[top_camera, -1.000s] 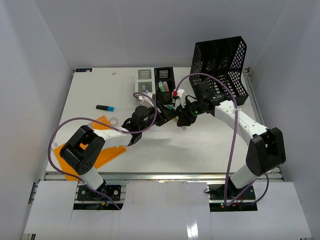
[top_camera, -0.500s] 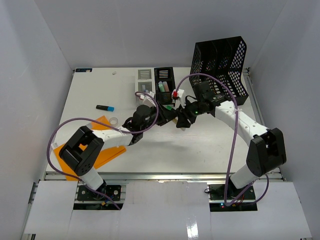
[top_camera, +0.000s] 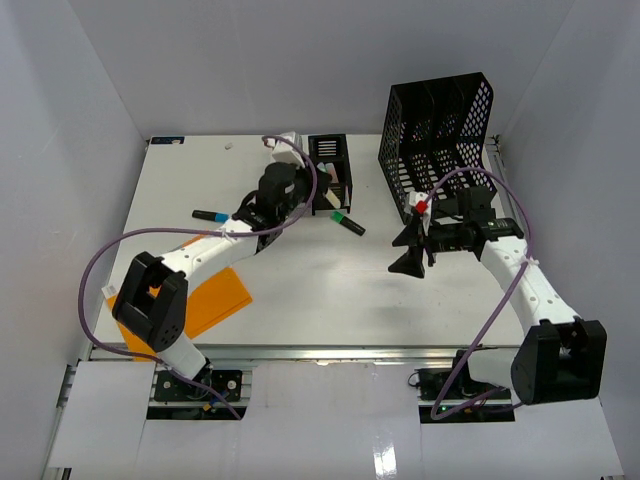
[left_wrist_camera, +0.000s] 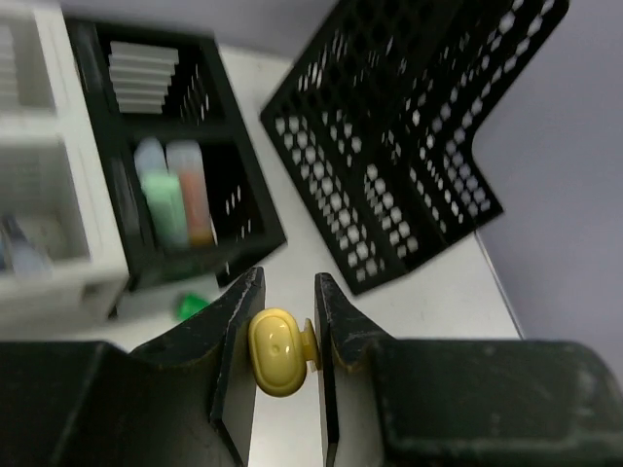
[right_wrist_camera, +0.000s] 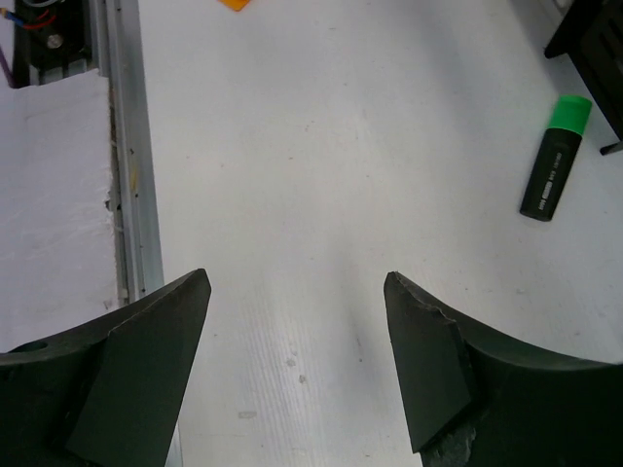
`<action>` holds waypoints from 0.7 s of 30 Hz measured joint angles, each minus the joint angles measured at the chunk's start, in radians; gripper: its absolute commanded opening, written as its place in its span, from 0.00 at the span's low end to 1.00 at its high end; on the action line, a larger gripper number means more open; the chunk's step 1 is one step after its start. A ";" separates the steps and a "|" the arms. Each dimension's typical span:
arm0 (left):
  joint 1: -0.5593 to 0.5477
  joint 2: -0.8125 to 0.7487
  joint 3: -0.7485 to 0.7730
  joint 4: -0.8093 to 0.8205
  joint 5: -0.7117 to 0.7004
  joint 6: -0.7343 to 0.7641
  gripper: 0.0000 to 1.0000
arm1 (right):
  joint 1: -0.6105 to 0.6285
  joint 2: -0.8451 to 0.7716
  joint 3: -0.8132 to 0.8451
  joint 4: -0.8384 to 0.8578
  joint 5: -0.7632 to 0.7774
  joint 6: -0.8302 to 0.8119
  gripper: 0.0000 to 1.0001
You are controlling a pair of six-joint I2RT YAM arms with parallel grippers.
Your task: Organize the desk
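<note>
Above the desk (top_camera: 330,290), left tool (left_wrist_camera: 287,292) grips a yellow piece (left_wrist_camera: 277,352); right tool (right_wrist_camera: 297,282) gapes wide.

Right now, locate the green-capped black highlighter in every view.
Top external: the green-capped black highlighter lies centrally on the white desk.
Left wrist: only a blurred green bit, likely its cap, lower left.
Right wrist: near the right edge, cap upward.
Shared landmark: small black mesh organizer beside the cap; probably the black corner top right in right wrist.
</note>
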 measured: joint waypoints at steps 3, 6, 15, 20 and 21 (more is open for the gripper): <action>0.027 0.074 0.159 -0.019 -0.014 0.065 0.10 | -0.003 -0.040 -0.035 -0.008 -0.028 -0.033 0.76; 0.041 0.164 0.315 -0.062 -0.026 0.128 0.10 | -0.008 -0.055 -0.046 -0.008 -0.043 -0.050 0.75; 0.048 0.470 0.664 -0.189 -0.064 0.272 0.10 | -0.025 -0.069 -0.048 -0.006 -0.063 -0.061 0.75; 0.048 0.509 0.670 -0.234 -0.074 0.300 0.10 | -0.038 -0.072 -0.048 -0.006 -0.078 -0.061 0.75; 0.048 0.510 0.670 -0.241 -0.075 0.302 0.11 | -0.038 -0.073 -0.048 -0.006 -0.080 -0.061 0.75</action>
